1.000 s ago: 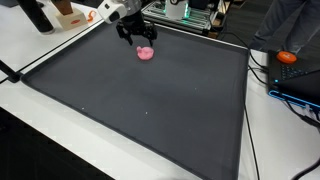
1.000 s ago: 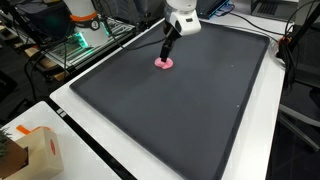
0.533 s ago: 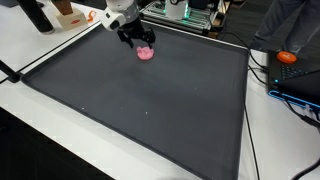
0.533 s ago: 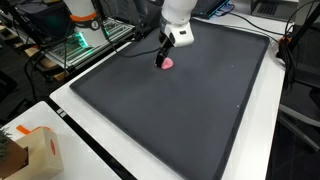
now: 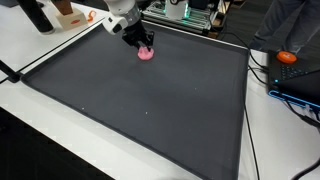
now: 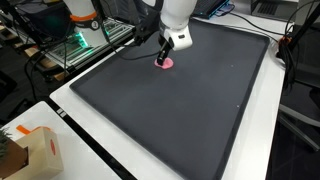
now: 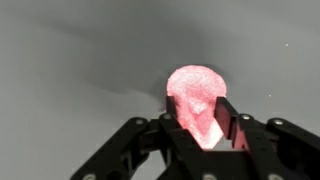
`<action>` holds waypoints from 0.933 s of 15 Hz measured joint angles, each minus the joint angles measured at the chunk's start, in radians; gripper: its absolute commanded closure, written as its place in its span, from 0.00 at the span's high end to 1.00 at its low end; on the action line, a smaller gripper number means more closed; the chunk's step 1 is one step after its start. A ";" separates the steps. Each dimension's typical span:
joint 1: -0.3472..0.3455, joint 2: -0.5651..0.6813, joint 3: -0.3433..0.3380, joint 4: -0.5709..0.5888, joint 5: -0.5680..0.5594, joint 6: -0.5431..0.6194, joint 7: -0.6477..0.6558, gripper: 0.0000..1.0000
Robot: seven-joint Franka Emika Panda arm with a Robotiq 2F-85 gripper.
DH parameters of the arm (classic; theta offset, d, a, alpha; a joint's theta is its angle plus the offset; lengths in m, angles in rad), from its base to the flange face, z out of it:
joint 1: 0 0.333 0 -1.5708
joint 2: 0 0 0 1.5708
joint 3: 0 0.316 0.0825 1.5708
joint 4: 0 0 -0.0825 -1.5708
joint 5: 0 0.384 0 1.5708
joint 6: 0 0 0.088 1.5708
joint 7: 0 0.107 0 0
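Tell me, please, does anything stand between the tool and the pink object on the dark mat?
Nothing visible does. In the wrist view the tool has the pink object directly between its fingers, on the dark mat.

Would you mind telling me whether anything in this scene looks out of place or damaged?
Nothing stands out: the pink lump sits on the dark mat with the tool closing around it, and no spill or damage is visible.

A lab: cables (image 5: 257, 66) and green-lit electronics (image 6: 78, 42) crowd round the bench (image 5: 45, 120).
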 measured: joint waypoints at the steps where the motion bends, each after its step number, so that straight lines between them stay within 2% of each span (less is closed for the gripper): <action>1: -0.001 0.000 0.000 0.000 0.006 0.000 -0.011 0.09; 2: -0.002 0.000 0.001 0.000 0.010 -0.001 -0.019 0.01; 3: -0.004 0.000 0.003 0.000 0.013 -0.002 -0.027 0.00; 14: -0.004 -0.002 0.035 0.002 0.023 0.005 -0.067 0.01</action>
